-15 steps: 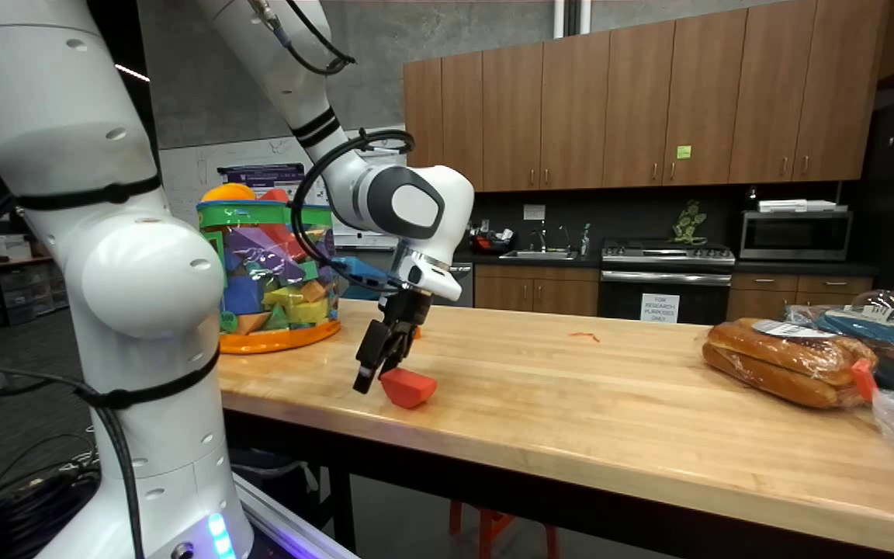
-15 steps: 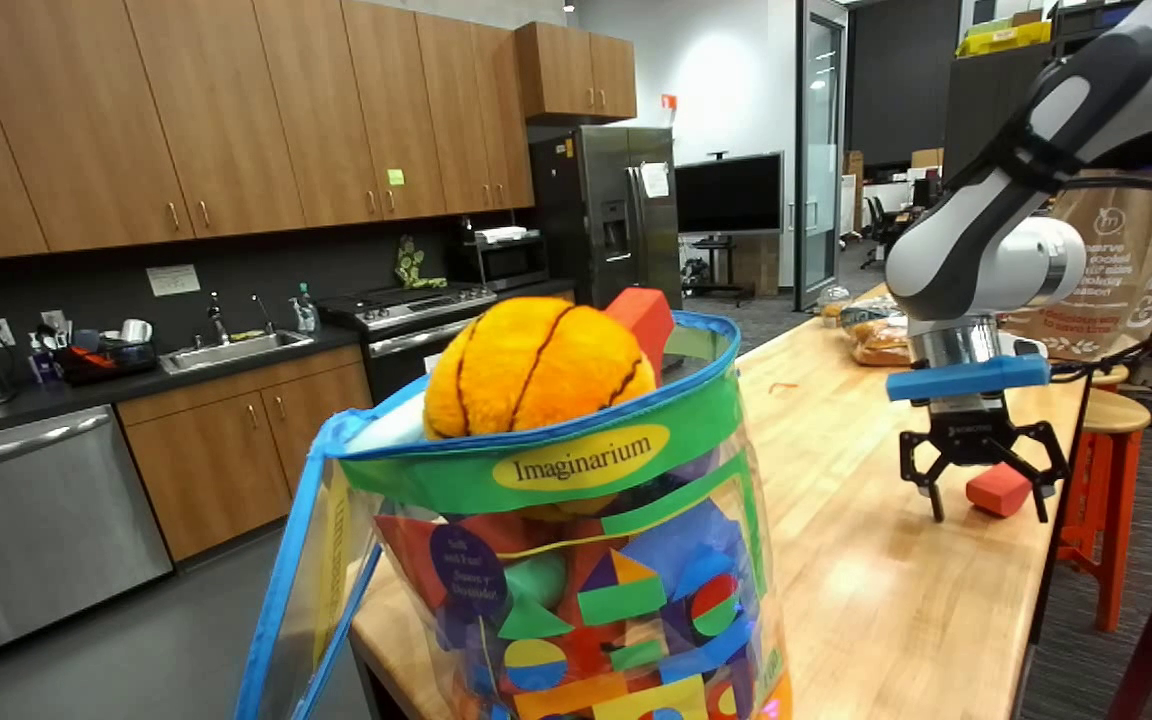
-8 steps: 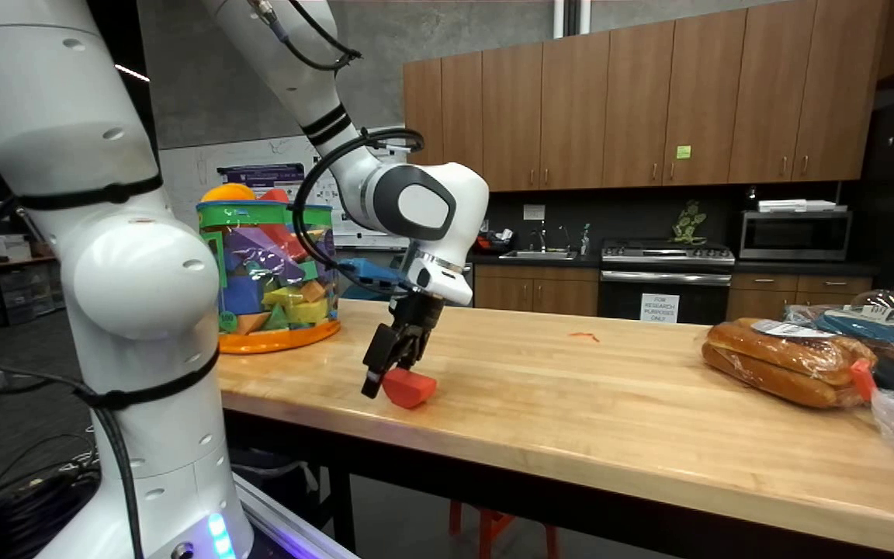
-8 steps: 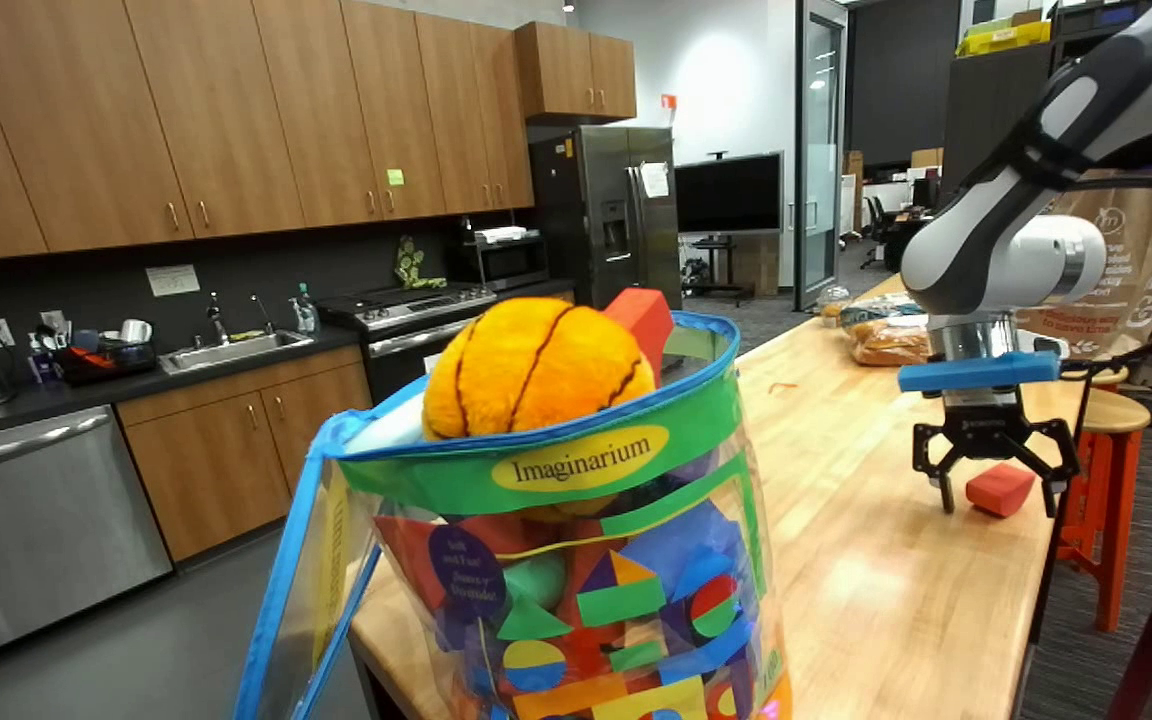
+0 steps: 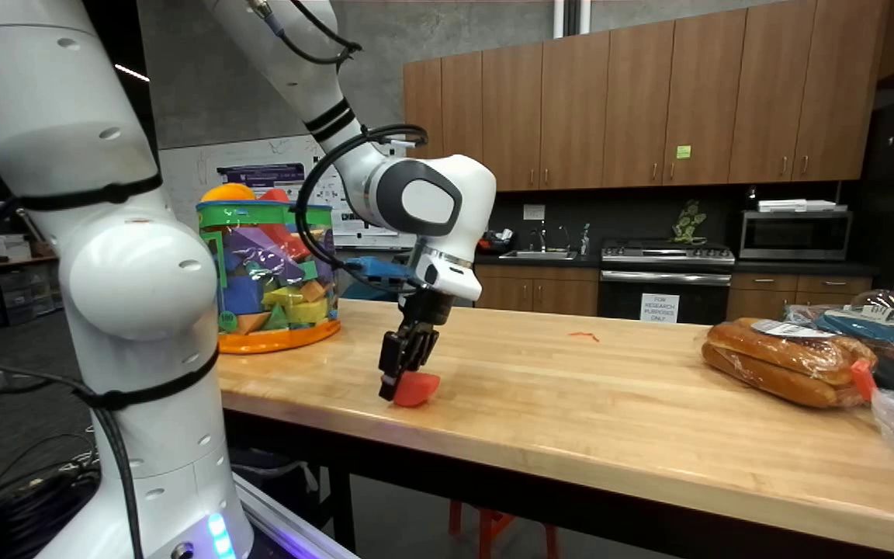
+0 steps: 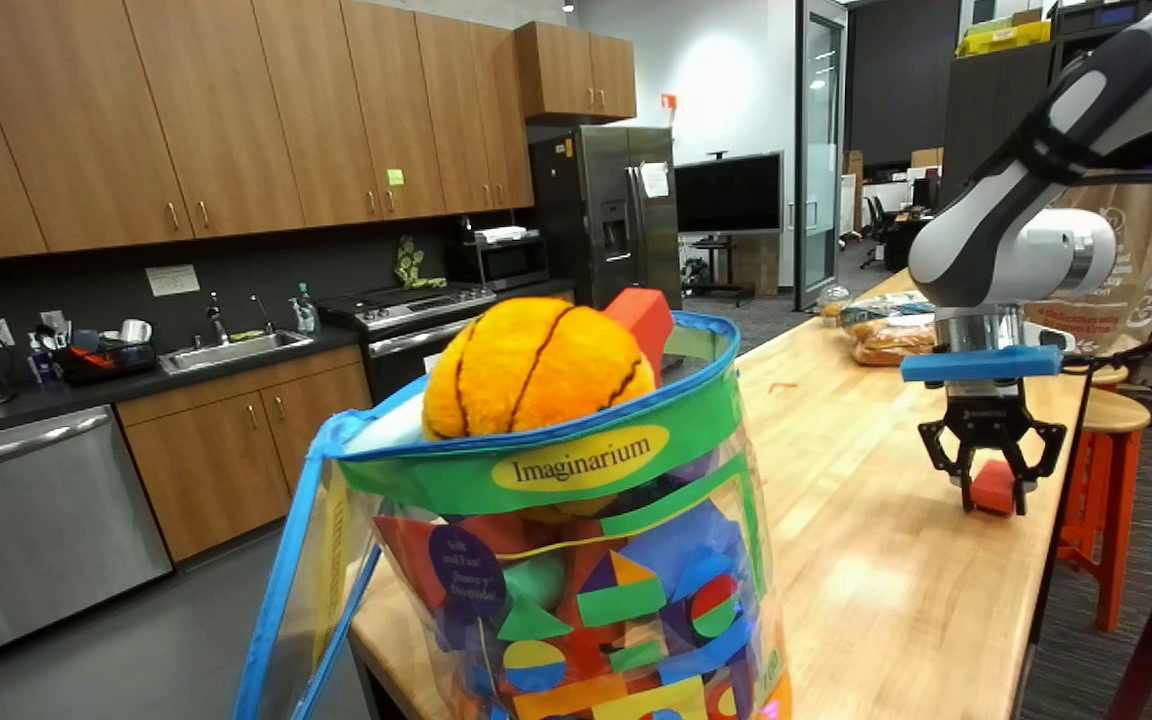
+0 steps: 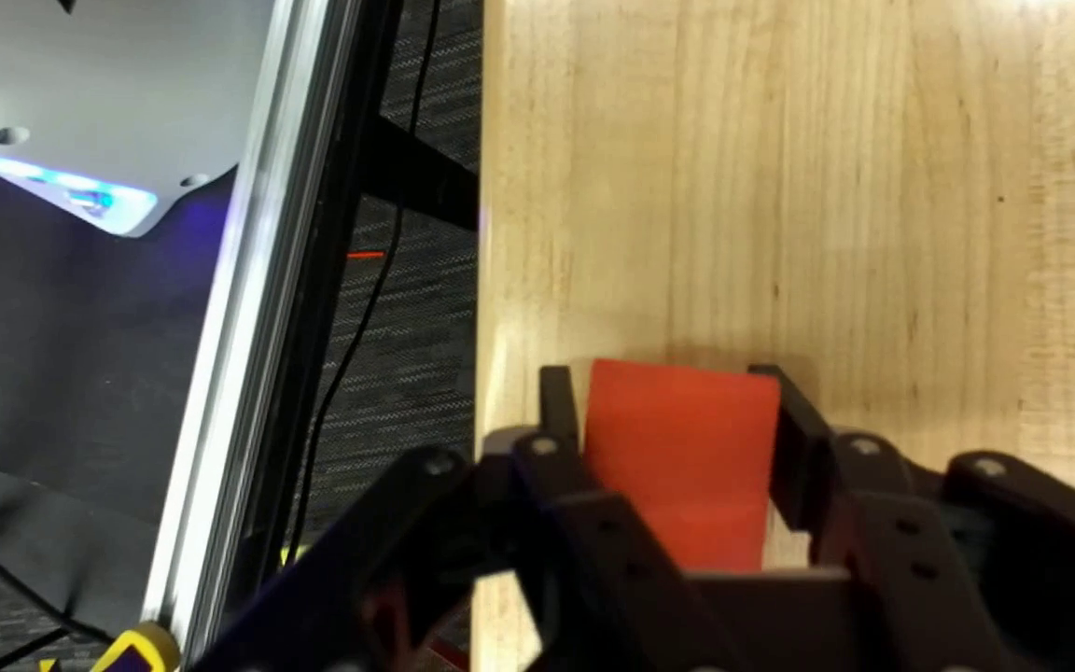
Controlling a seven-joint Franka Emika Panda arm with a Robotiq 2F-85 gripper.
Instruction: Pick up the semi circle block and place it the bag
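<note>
The red semi circle block [image 7: 687, 448] lies on the table near its edge, seen in both exterior views too, as with the block [image 5: 420, 390] there. My gripper [image 7: 662, 375] points down with one finger on each side of it. In the wrist view the right-hand finger touches the block, while a thin strip of wood shows beside the left-hand fingertip. Whether both fingers press on it cannot be told. The fingertips [image 6: 1019, 500] are close to the tabletop. A clear bag with a green rim [image 6: 436, 472] is full of coloured blocks and stands at the table's end, unzipped.
A plush basketball [image 6: 536, 370] and a red block [image 6: 642, 325] stick out of the bag's top. Packaged bread [image 5: 784, 365] lies along the table [image 5: 571, 419]. An orange scrap [image 5: 584, 336] is on the wood. Stools [image 6: 1111, 430] and a brown paper bag [image 6: 1131, 260] are behind the arm.
The gripper has come down a little and shifted over the block. Its wide-spread fingers have drawn in to both sides of it, and the block has moved and turned slightly.
</note>
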